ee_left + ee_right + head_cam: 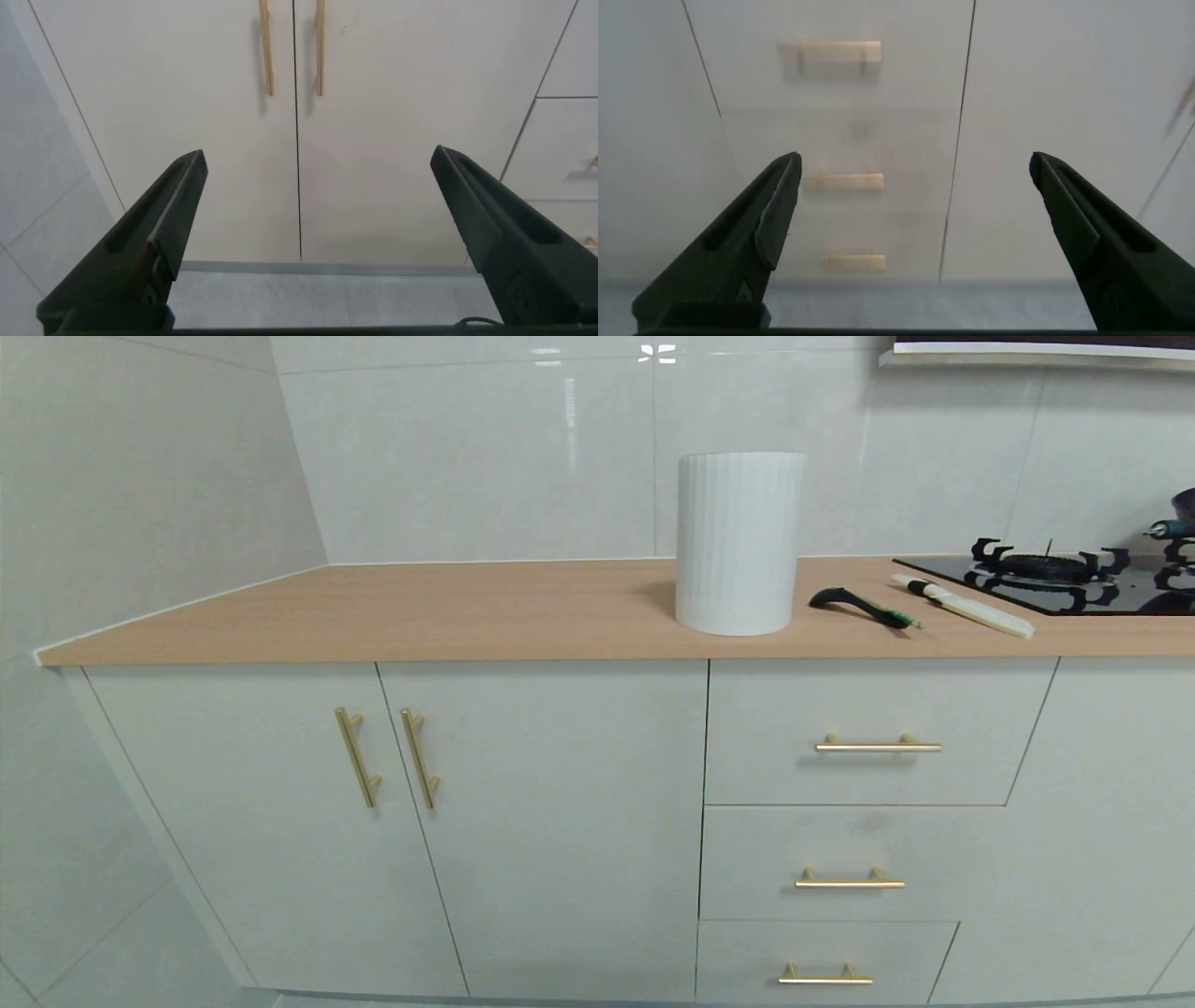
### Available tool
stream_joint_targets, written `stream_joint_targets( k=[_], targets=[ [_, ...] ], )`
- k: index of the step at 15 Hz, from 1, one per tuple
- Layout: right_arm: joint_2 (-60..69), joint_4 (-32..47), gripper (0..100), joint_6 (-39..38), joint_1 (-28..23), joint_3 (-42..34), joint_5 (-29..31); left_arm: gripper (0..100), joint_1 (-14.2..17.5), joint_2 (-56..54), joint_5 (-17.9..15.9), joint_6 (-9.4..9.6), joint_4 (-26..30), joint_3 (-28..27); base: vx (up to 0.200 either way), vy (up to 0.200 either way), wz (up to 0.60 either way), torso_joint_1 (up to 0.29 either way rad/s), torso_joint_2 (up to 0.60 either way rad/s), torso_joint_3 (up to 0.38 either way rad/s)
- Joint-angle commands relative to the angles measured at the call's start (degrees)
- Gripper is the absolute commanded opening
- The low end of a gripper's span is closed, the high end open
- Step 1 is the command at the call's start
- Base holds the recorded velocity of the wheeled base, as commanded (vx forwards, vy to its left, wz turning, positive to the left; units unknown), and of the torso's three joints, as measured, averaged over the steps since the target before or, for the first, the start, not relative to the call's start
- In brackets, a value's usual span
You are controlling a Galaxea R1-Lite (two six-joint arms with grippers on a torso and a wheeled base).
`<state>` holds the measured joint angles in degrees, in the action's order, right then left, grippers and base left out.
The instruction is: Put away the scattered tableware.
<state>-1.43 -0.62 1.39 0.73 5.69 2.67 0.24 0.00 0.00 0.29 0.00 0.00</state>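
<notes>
On the wooden counter (420, 607) stands a tall white ribbed holder (738, 543). Just right of it lie a black-handled utensil (861, 607) and a long white utensil (963, 606), both flat on the counter near the stove. My left gripper (318, 163) hangs low in front of the double cabinet doors (299, 121), open with nothing between its fingers. My right gripper (915, 168) is open too and empty, low in front of the drawer stack (840, 159).
A black gas stove (1055, 581) with pan supports sits at the counter's right end. Below are two cabinet doors (401, 821) with gold handles and three drawers (868, 737) to their right. Tiled walls close the back and left.
</notes>
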Motion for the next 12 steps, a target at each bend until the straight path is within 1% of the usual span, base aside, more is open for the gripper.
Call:
stream_joint_targets(
  k=[1,3,4,6,8,9,10,11,12],
  targets=[
    [-10.35,0.09,100,-0.77,3.93,7.84,-0.3,100,0.02,0.0,0.0,-0.03,0.0,0.0,0.0,0.0,0.0,0.0,0.0,0.0],
    [-24.15,-0.26,100,-0.77,7.44,8.46,-0.3,100,0.02,0.0,0.0,-0.03,0.0,0.0,0.0,0.0,0.0,0.0,0.0,0.0],
    [-30.13,-0.35,100,-0.77,7.79,9.07,-0.3,100,0.02,0.0,0.09,0.06,0.0,0.0,0.0,0.0,0.0,0.0,0.0,0.0],
    [-44.28,-0.43,100,-0.95,8.94,12.76,-1.0,100,0.02,0.0,0.0,-0.03,0.0,0.0,0.0,0.0,0.0,0.0,0.0,0.0],
    [-55.18,-0.43,100,-0.95,8.94,16.02,-1.0,100,0.02,0.0,0.0,-0.03,0.0,0.0,0.0,0.0,0.0,0.0,0.0,0.0],
    [-66.51,-1.31,100,-0.77,8.94,20.06,-1.09,100,0.02,0.0,0.09,-0.03,0.0,0.0,0.0,0.0,0.0,0.0,0.0,0.0],
    [-72.75,-3.07,100,-0.69,8.94,22.26,-1.26,100,0.02,0.0,0.0,-0.03,0.0,0.0,0.0,0.0,0.0,0.0,0.0,0.0],
    [-73.54,-3.42,100,-0.69,8.94,22.52,-1.26,100,0.02,0.0,0.0,-0.03,0.0,0.0,0.0,0.0,0.0,0.0,0.0,0.0],
    [-82.6,-7.9,100,-0.69,8.94,25.33,-1.26,100,0.02,0.0,0.09,-0.03,0.0,0.0,0.0,0.0,0.0,0.0,0.0,0.0]
  ],
)
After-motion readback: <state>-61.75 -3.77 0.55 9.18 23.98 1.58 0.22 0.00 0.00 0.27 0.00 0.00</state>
